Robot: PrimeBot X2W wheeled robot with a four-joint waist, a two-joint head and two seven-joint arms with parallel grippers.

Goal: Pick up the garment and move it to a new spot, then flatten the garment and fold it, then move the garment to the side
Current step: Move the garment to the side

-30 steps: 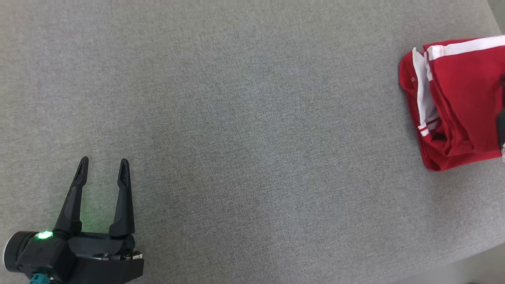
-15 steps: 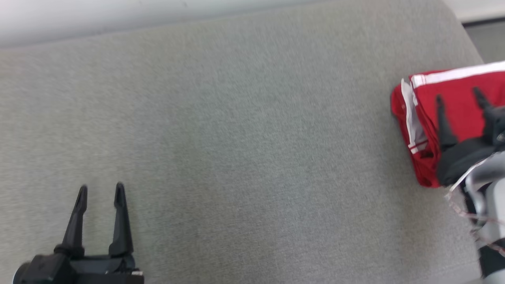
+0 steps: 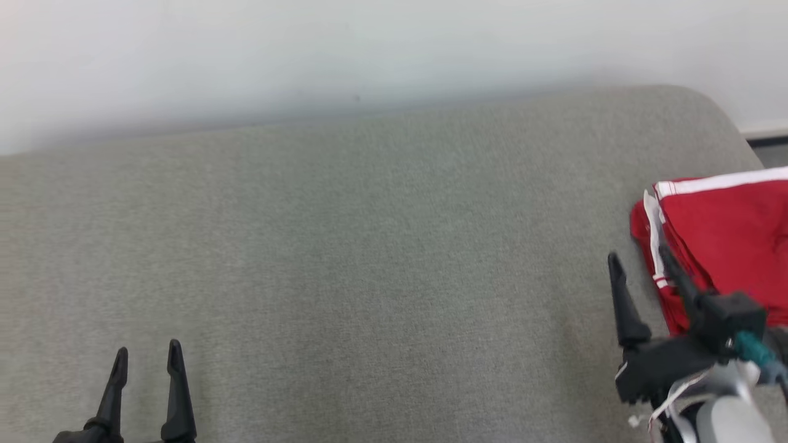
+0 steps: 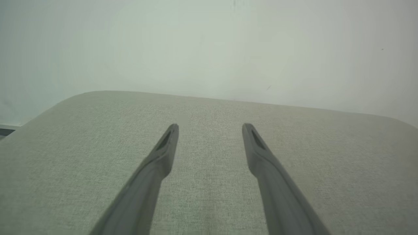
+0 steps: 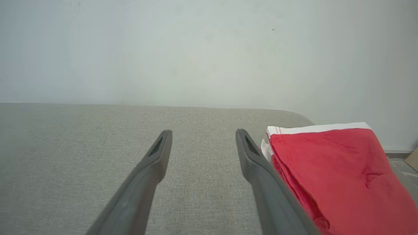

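Drawn back off the garment, the right hand is now held wide and empty at its left edge; the left hand is likewise spread, well apart; folded at the right end of the counter, the garment is judged soft, light, best pinched through all layers.

Grey fabric surface, rounded far corner; plain white wall behind it; dark strip far right.
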